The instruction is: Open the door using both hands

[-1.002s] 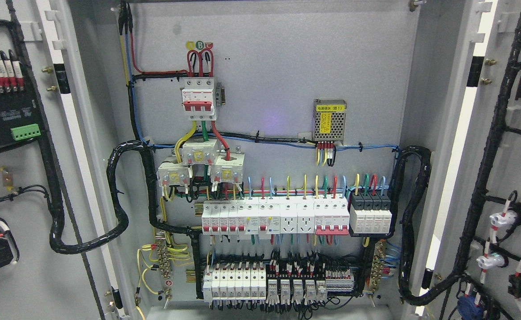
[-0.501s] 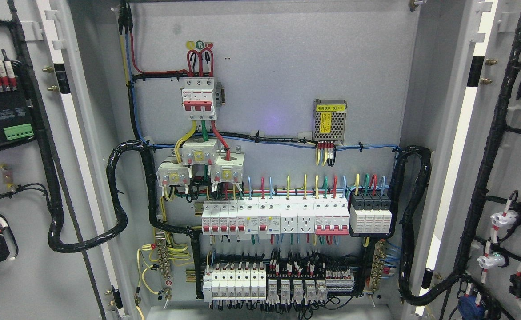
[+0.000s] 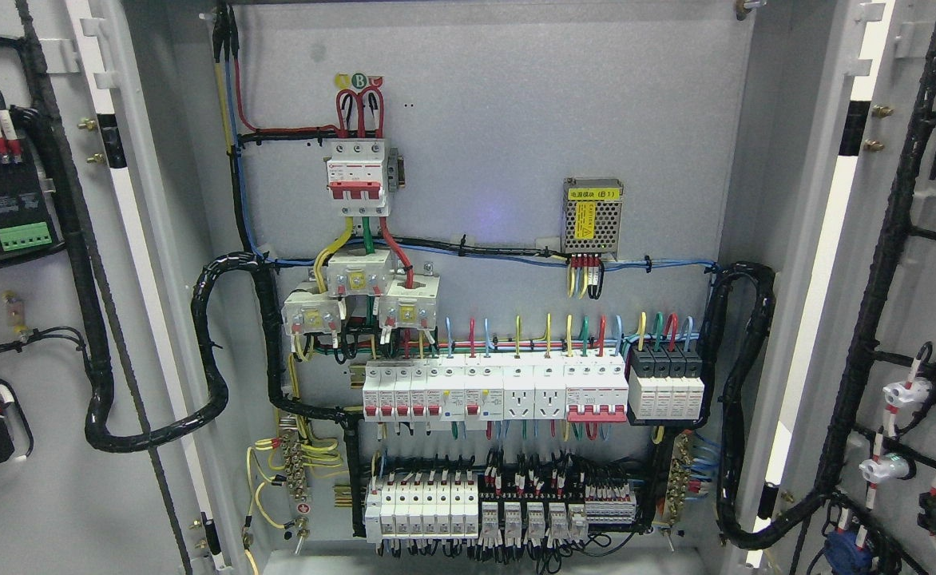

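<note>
Plainly, these were the parts, nearest first:

Hands: neither robot hand showed anywhere in the head view, so whether they were released, clenched or grasping could not be told.

Left door (image 3: 29, 495): swung wide open at the picture's left, its inner face toward the camera, carrying a black module with a green plug (image 3: 24, 235) and a thick black loom (image 3: 97, 359) running down it.

Right door (image 3: 927, 303): likewise wide open at the right, inner face showing, with a black harness (image 3: 875, 287) branching to white-bodied lamps (image 3: 899, 395).

Frame: white strips (image 3: 815, 263) ran down the door edges on both sides, with dark hinges beside them.

Cabinet (image 3: 500, 112): open between the doors, grey back plate in full view.

Lower row: small breakers (image 3: 420, 511) along the bottom, relays just to their right.

Middle row: a white breaker rail (image 3: 492, 391) with red toggles, two socket faces in it, and a black-topped block (image 3: 666, 387) at its right end.

Transformers (image 3: 360, 299): three pale units clustered above the rail's left end, touching one another.

Main breaker (image 3: 356, 180): high at left, red bar across it, red wires looping from its top.

Power supply (image 3: 592, 216): a perforated metal box with yellow labels, well apart to the right.

Cable loops: black conduit arched from the cabinet to each door.
</note>
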Robot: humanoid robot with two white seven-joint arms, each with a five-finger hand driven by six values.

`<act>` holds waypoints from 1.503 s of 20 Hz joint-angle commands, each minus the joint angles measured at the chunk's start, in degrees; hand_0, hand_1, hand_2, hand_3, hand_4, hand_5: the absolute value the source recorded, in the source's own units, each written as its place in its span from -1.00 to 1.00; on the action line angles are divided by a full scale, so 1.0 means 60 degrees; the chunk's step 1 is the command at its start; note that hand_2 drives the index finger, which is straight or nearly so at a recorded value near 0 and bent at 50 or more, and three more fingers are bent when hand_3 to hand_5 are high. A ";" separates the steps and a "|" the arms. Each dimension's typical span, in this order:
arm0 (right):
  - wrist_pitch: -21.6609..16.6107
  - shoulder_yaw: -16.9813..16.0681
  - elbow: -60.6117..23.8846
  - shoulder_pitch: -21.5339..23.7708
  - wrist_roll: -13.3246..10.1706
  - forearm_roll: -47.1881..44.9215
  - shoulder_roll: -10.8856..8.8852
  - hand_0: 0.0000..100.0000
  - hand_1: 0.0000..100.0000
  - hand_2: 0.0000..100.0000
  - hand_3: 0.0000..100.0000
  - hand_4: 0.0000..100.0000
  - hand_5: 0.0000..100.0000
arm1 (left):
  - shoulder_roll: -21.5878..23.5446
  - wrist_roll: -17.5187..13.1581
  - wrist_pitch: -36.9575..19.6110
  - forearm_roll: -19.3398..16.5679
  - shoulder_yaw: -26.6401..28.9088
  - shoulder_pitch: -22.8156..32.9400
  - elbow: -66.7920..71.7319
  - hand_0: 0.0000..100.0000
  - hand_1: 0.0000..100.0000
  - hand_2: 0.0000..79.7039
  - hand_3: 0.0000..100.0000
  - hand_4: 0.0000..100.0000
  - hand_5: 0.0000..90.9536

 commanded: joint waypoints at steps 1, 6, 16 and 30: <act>-0.3107 -0.0110 -0.0010 0.0065 -0.0011 -0.0003 0.0011 -0.79 -1.00 -1.00 -1.00 -1.00 -1.00 | 0.0373 -0.0006 0.0024 -0.0003 0.0011 -0.0281 0.0782 -1.00 -1.00 -1.00 -1.00 -0.94 -1.00; -0.3254 -0.0110 -0.0054 0.0152 -0.0026 0.0012 0.0011 -0.79 -1.00 -1.00 -1.00 -1.00 -1.00 | 0.0373 -0.0006 -0.0006 0.0084 -0.0003 -0.0179 0.0665 -1.00 -1.00 -1.00 -1.00 -0.94 -1.00; -0.3254 -0.0110 -0.0054 0.0475 -0.0084 -0.0003 -0.0004 -0.79 -1.00 -1.00 -1.00 -1.00 -1.00 | 0.0271 -0.0006 -0.0079 0.0158 -0.0238 0.0157 -0.0345 -1.00 -1.00 -1.00 -1.00 -0.94 -1.00; -0.3269 -0.0154 -0.0113 0.0680 -0.0583 0.0012 0.0011 -0.79 -1.00 -1.00 -1.00 -1.00 -1.00 | -0.0140 0.0009 -0.0620 0.0480 -0.0999 0.1549 -0.2001 -1.00 -1.00 -1.00 -1.00 -0.94 -1.00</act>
